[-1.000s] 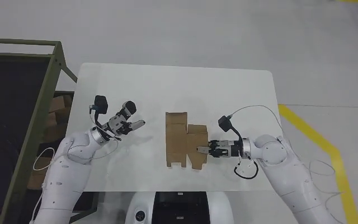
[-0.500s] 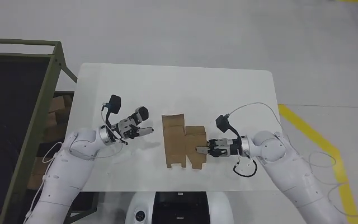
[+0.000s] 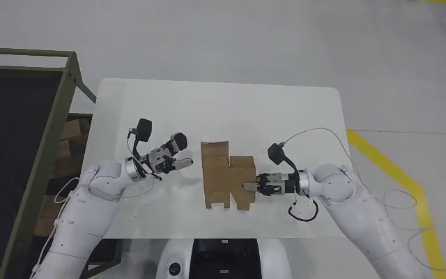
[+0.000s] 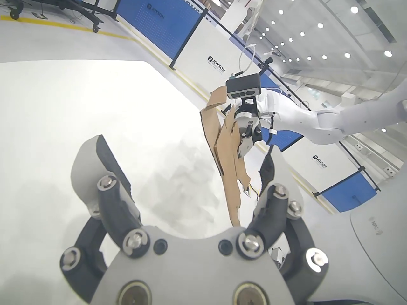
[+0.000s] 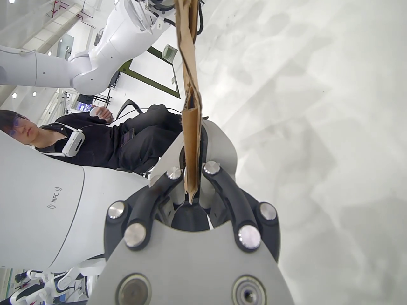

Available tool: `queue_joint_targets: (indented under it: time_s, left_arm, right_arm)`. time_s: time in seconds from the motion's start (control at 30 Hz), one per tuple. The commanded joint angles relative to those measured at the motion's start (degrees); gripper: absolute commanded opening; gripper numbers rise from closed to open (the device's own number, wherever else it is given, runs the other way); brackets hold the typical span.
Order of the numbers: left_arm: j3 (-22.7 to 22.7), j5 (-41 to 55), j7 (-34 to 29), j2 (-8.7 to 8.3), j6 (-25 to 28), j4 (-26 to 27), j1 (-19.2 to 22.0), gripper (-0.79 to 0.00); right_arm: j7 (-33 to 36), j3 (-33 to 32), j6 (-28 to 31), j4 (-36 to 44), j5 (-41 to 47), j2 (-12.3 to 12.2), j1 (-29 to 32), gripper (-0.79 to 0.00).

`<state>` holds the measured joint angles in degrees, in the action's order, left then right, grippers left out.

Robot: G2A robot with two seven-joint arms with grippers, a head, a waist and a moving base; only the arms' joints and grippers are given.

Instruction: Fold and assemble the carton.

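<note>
A flat brown carton [image 3: 223,174] is held just above the white table [image 3: 279,111] near its front middle. My right gripper [image 3: 249,186] is shut on the carton's right edge; in the right wrist view the cardboard [image 5: 190,96] runs edge-on between the fingers [image 5: 219,147]. My left gripper [image 3: 185,162] is open, a short way left of the carton and apart from it. In the left wrist view the carton [image 4: 224,157] stands beyond the open fingers [image 4: 98,157], with the right gripper [image 4: 246,142] behind it.
A dark green metal frame [image 3: 52,118] with cardboard pieces under it stands left of the table. A yellow floor line [image 3: 390,167] runs at the right. The back half of the table is bare.
My left gripper has swung right toward the carton's left edge. The right gripper has pushed the carton slightly to the left.
</note>
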<state>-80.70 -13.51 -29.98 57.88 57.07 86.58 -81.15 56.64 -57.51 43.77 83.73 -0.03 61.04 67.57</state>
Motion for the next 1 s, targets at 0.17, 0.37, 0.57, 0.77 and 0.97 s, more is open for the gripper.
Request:
queue_joint_targets:
  time_s: [0.17,0.37,0.57,0.77,0.97]
  left_arm:
    - [3.25,3.08,-0.81,0.12,0.64,-2.50,2.92,0.000]
    - [5.94,7.83,-2.67,0.08,0.93,-4.77,5.55,-0.160]
    - [7.93,11.18,-7.22,-0.38,0.93,-5.98,7.38,-0.265]
    - [9.14,12.23,-8.51,-0.60,0.93,-6.93,8.40,-0.200]
    - [10.06,13.44,-8.71,-0.74,0.93,-7.14,8.82,-0.409]
  right_arm:
    - [-0.52,1.19,-0.82,0.23,-0.77,0.01,-0.63,-0.785]
    - [-0.44,2.21,-1.21,-0.16,-0.38,0.06,-1.60,-0.785]
    - [-0.16,2.90,-1.07,-0.83,0.65,0.06,-2.52,-0.785]
    - [-0.09,3.26,-1.13,-0.82,0.93,-0.06,-2.93,-0.785]
    - [-0.35,3.62,-1.53,-0.44,0.46,-0.17,-3.09,-0.785]
